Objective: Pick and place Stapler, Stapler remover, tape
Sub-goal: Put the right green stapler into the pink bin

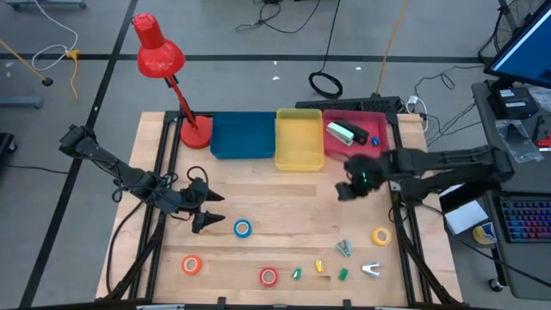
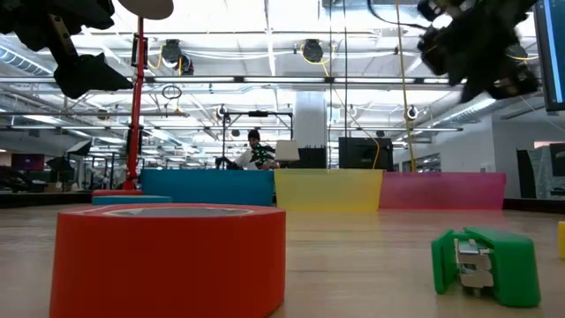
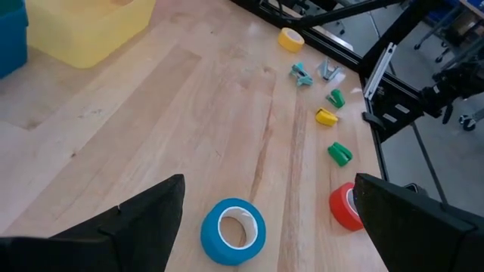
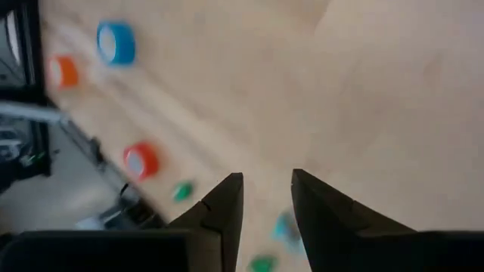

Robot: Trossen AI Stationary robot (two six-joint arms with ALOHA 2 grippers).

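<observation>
The blue tape lies flat on the table. My left gripper hovers open just left of it, and in the left wrist view its fingers stand wide on either side of the roll. The yellow tape, orange tape and red tape also lie flat. A silver staple remover rests near the front right. A green-and-white stapler lies in the pink bin. My right gripper is raised over bare table, slightly open and empty.
Blue bin and yellow bin stand beside the pink one along the far edge. A red desk lamp stands at the far left. Small teal, green and yellow clips lie near the front edge. Bare wood lies between the arms.
</observation>
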